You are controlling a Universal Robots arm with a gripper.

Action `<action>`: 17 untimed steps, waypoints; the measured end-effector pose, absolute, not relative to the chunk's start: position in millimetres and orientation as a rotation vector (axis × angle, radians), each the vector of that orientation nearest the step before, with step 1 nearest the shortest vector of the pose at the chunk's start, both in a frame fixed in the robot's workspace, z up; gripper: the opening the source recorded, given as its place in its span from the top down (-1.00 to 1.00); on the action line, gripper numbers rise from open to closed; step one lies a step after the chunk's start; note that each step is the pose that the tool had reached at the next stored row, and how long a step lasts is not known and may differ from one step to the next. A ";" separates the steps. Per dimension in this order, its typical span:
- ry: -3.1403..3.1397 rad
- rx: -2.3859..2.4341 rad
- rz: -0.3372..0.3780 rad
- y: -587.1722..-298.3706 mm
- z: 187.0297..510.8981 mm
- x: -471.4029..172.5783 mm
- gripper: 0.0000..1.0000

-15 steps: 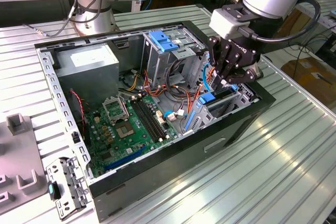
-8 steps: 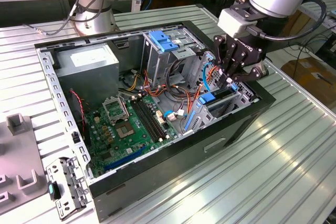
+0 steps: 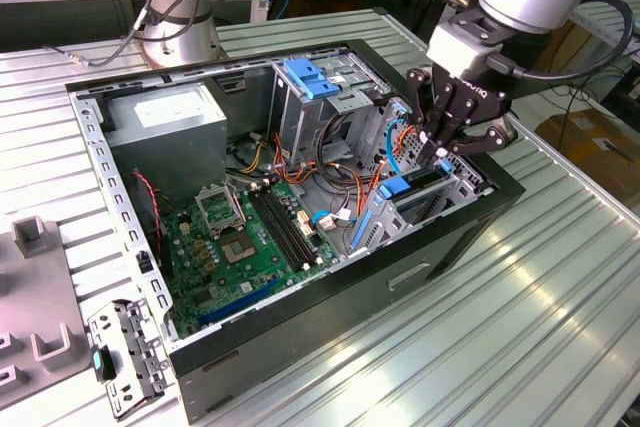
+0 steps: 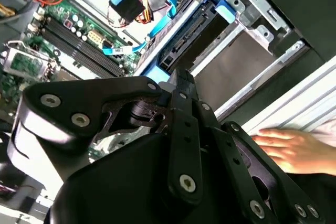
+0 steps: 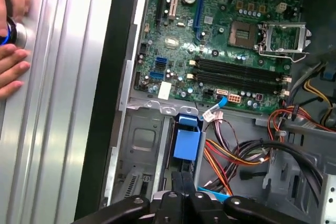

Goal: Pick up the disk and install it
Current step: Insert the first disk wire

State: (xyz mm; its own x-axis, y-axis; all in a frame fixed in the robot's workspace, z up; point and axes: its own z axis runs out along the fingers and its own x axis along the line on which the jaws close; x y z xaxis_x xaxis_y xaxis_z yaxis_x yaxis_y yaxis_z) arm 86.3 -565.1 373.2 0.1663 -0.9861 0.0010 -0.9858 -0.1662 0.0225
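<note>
The disk (image 3: 413,188) stands on edge in the drive bay at the end of the open computer case on the exterior view's right, its blue rails showing along the slot. My gripper (image 3: 440,147) hangs right over the disk's upper edge, fingers drawn together and shut, tips at or just touching it. In the second wrist view the black gripper (image 4: 181,77) sits by the near blue end of the disk (image 4: 197,30). In the first wrist view the gripper (image 5: 182,179) points down at the blue tab of the disk (image 5: 187,144).
The case holds a green motherboard (image 3: 240,237), a grey power-supply box (image 3: 170,117), a metal cage with a blue latch (image 3: 315,77) and loose orange and blue cables (image 3: 385,162). A person's hand (image 4: 294,148) rests on the ribbed table beside the case. Another arm's base (image 3: 180,7) stands behind.
</note>
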 end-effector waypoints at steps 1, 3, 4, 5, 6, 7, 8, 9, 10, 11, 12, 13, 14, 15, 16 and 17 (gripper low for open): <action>-2.008 2.393 -0.021 -565.1 374.7 86.4 0.79; -1.999 2.400 -0.022 -564.2 374.9 92.8 0.79; -1.996 2.403 -0.022 -564.0 375.0 95.4 0.79; -1.993 2.405 -0.022 -563.8 375.0 97.8 0.79; -1.990 2.407 -0.022 -563.6 374.9 100.2 0.79; -1.987 2.410 -0.022 -563.4 374.9 102.6 0.79; -1.982 2.414 -0.022 -563.1 374.9 108.3 0.79; -1.978 2.417 -0.022 -562.6 374.8 116.0 0.79; -1.973 2.421 -0.022 -562.1 374.7 122.1 0.79; -1.955 2.436 -0.023 -562.0 374.8 124.2 0.79; -1.923 2.461 -0.024 -562.0 374.8 124.5 0.79; -1.892 2.485 -0.025 -562.0 375.2 124.8 0.79; -1.875 2.498 -0.025 -561.8 378.2 124.9 0.79; -1.868 2.503 -0.024 -561.7 381.1 124.9 0.79; -1.863 2.507 -0.024 -561.7 383.1 124.9 0.79; -1.855 2.513 -0.025 -561.6 384.2 125.0 0.79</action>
